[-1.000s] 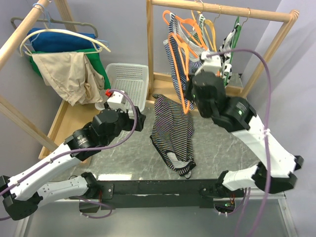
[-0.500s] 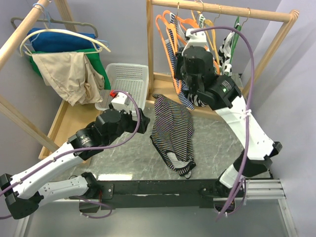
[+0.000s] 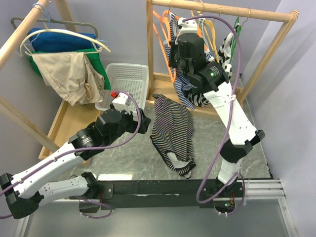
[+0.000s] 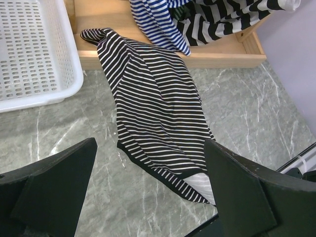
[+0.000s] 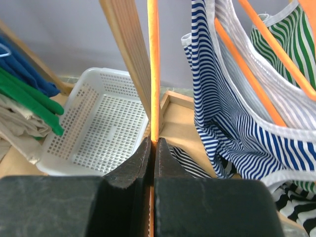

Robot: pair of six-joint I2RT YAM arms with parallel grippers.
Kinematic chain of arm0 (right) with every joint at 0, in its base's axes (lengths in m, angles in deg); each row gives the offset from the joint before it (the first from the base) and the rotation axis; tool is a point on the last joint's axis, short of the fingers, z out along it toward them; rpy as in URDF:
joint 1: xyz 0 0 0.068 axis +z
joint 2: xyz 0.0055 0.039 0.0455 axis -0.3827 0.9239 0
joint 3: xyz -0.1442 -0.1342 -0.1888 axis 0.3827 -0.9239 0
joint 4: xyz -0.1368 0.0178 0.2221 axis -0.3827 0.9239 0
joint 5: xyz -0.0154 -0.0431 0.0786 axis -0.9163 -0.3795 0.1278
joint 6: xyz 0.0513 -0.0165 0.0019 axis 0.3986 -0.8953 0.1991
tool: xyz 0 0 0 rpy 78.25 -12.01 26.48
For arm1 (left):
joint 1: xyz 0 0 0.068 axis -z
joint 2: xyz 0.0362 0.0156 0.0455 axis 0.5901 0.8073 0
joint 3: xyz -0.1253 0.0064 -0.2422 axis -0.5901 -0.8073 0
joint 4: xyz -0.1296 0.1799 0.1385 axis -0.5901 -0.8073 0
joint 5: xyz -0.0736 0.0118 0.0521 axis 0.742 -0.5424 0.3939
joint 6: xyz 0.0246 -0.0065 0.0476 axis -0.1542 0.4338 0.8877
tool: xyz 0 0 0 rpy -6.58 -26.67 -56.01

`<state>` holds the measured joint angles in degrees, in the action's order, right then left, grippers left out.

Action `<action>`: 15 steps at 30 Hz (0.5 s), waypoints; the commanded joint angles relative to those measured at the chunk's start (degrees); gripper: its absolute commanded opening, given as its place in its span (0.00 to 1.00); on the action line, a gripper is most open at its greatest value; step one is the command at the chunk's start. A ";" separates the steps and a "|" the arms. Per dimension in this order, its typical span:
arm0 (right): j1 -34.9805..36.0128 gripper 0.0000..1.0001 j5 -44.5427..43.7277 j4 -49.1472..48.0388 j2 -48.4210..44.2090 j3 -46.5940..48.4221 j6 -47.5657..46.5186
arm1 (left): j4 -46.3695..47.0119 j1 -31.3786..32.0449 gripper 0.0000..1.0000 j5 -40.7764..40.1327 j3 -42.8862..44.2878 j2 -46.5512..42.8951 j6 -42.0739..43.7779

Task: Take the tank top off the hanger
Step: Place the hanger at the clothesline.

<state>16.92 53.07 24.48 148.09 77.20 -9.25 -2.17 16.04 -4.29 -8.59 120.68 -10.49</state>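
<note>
The right gripper point(image 5: 153, 147) is pinched tight on a thin bar of the orange hanger point(image 5: 153, 74), high beside the wooden post point(image 5: 127, 54) at the 12 o'clock end of the overhead view; the black-and-white striped tank top point(image 4: 158, 113) lies crumpled on the marble table point(image 4: 256, 113), its upper end draped over the rack's wooden base, well apart from that hanger, so we judge the garment already free and the step in hand to be parking the bare hanger on the rail point(image 3: 222, 10). The left gripper point(image 4: 150, 148) hangs above the cloth with its jaws spread wide and nothing between them, at about 9 o'clock of the tank top in the overhead view; the white basket point(image 4: 49, 94) sits at 10 o'clock of the garment. To do this well, we would hold the pinch square on the bar so the hanger cannot swivel, guide its hook past the post without scraping, and steer clear of the blue-striped top point(image 5: 222, 113) hanging just beside it at 3 o'clock, whose loose straps could snag; the left arm should not dip, lest it drag the stripes across the stone. We can read no brand, label or writing on any garment, the hanger, the basket or the arms.
</note>
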 commanded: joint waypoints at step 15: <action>-6.28 0.00 8.29 -5.50 4.35 5.59 1.19 | -1.49 -0.09 0.96 -1.35 1.22 -2.52 0.06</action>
<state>11.32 59.57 23.17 152.52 81.64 -8.72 -4.07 16.04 -5.40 -8.57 118.30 -10.45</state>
